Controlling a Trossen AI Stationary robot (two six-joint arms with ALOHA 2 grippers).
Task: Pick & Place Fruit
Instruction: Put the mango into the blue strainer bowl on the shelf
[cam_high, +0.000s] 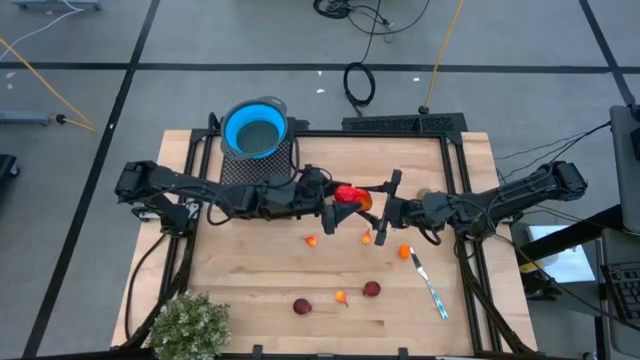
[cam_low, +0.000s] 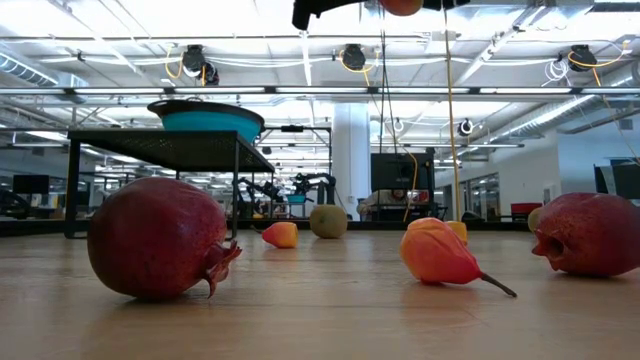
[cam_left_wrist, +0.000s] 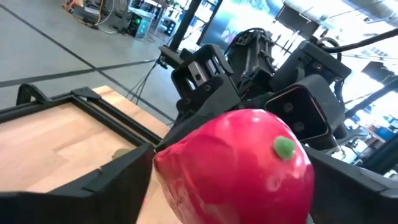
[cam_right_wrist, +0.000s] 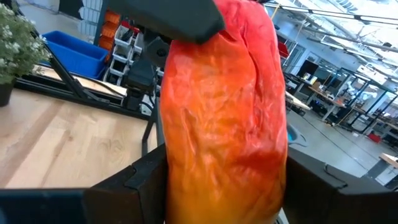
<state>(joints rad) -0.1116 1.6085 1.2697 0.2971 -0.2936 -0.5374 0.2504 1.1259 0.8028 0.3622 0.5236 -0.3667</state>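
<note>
While both arms meet over the middle of the worktop (cam_high: 250, 280), the left claw (cam_high: 335, 200) and the right claw (cam_high: 385, 213) each seem to have a hold on the same piece, the red-orange fruit (cam_high: 350, 196). In the left wrist view its dark fingers flank the red end of that fruit (cam_left_wrist: 239, 165); in the right wrist view the right fingers bracket the orange side (cam_right_wrist: 224, 118), with the left claw's dark body above it. So we judge both claws closed on it, and the fruit held up off the wood, as the low view shows it only at the very top edge (cam_low: 402, 5). We read this as a handover between arms, or a shared lift.

Farther out, most of the task looks undone. A blue bowl (cam_high: 255, 128) sits on a dark stand at the far left of the worktop; we take it for the likely goal, and we see no fruit in it. Two dark red balls (cam_high: 302, 306) (cam_high: 371, 289) lie near the front, with an orange bit (cam_high: 341, 297) between them. More orange bits (cam_high: 311, 240) (cam_high: 365, 237) (cam_high: 404, 251) lie below the claws. An olive fruit (cam_low: 328, 221) shows far back in the low view. A white and blue utensil (cam_high: 432, 288) lies on the right, a plant (cam_high: 188, 325) at the near left corner.
</note>
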